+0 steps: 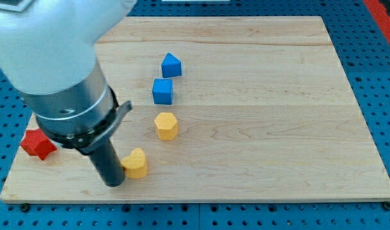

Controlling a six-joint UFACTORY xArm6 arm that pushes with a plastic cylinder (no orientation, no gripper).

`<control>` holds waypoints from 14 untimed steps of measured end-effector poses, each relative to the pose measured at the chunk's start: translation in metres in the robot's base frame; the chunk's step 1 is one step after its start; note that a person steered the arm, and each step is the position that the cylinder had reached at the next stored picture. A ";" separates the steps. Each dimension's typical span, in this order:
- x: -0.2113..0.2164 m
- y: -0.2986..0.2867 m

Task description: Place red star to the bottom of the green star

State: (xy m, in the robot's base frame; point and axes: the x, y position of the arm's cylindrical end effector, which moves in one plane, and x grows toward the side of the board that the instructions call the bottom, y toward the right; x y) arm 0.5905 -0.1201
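Looking at the wooden board (259, 128), you can see the job has hardly begun. The red star (37, 144) sits at the view's left edge of the board, partly hidden behind the big arm. You cannot see any green star; it may be hidden behind the arm, so you cannot tell where the red star has to go yet. My tip (114, 183) is down near the view's bottom, just beside the yellow heart (135, 163), and looks to be touching its left side. There are no jaws here, only a plain rod, so nothing is held; it can only push. The yellow hexagon (166, 125) and two blue blocks (163, 91) (171, 65) stand in a line above the heart. Next, you would want to move my tip away from the heart and over to the red star, then find the green star before pushing.
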 end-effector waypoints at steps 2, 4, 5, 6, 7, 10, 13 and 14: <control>0.014 -0.007; 0.019 -0.064; 0.013 -0.112; 0.020 -0.152; 0.002 -0.157; -0.075 -0.157; -0.072 -0.103; -0.072 -0.086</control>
State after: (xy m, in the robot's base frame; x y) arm 0.5187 -0.2065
